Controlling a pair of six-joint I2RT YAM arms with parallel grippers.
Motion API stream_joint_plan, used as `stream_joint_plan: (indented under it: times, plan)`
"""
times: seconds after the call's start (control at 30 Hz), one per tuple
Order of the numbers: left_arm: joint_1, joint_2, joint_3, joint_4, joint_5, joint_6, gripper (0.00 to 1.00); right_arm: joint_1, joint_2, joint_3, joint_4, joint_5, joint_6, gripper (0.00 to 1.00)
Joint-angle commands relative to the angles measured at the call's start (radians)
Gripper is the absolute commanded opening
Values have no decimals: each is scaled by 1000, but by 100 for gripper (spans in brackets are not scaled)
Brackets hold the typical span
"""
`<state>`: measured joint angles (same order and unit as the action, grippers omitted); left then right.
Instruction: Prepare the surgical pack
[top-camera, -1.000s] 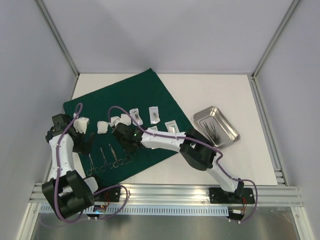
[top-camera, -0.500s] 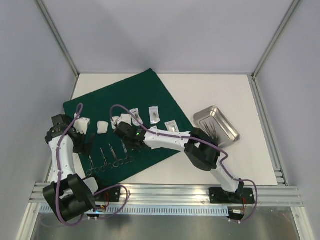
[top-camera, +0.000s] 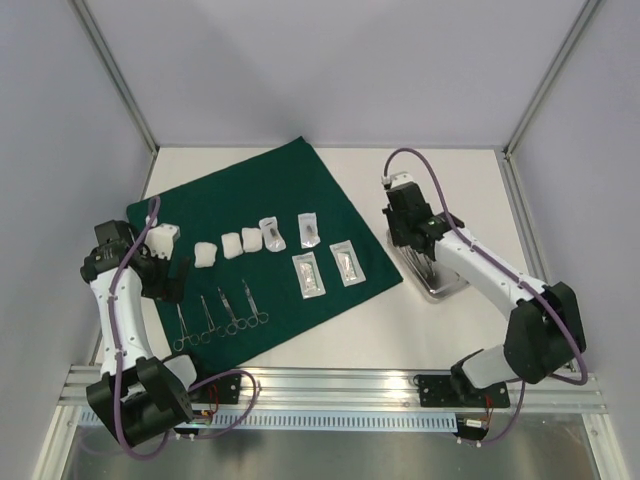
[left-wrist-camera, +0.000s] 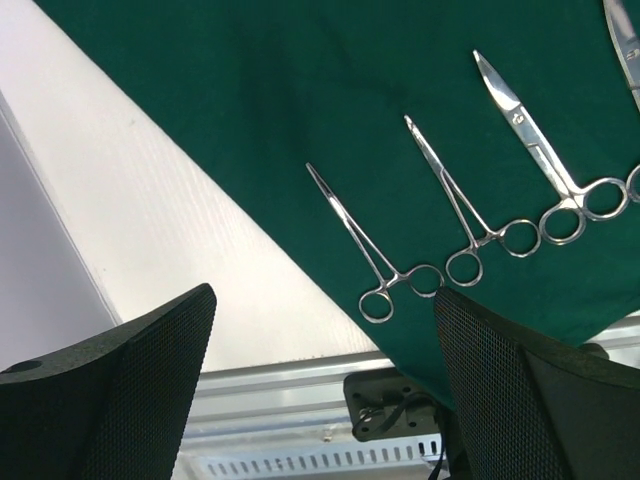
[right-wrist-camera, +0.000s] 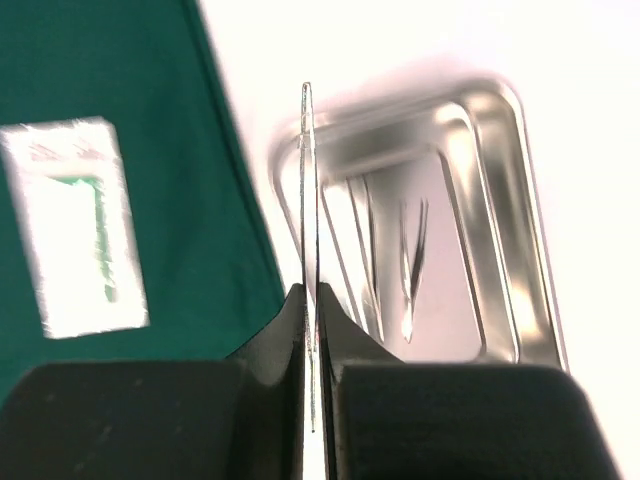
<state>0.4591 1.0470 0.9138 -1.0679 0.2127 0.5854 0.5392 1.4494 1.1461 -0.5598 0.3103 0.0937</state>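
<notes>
Change since earlier frame: the right arm has swung off the cloth and across to the right; its right gripper now hangs over the tray.
Right gripper state: clenched on a slim steel instrument, seen edge-on and jutting forward past the fingertips.
Key relation: the tray lies directly below and just ahead of the tips. The held instrument's long axis runs roughly parallel to the tray's long sides.
Nearer arm: right. I judge the next move is its own, a short descent.
Left gripper state: released, jaws wide, hovering over the cloth's near-left edge above the forceps, well apart from the tray.
Tray: polished steel, rectangular, rounded corners, raised rim; thin loose instruments lie inside, lengthwise.
Cloth: dark green, matte, flat, lying skewed on the white table.
Laid out on cloth: white gauze squares, clear pouches, ring-handled steel tools in a near-left row.
</notes>
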Motion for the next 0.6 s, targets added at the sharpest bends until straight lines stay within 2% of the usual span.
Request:
stream_joint_plan:
  times: [0.0, 0.3, 0.57]
  plan:
    - [6, 13, 69, -33, 77, 1, 98, -74, 11, -100, -3, -17, -80, 0]
    - [6, 8, 94, -55, 62, 22, 98, -235, 87, -198, 95, -42, -140, 0]
    - [6, 7, 63, -35, 50, 19, 98, -235, 150, -198, 113, -7, -157, 0]
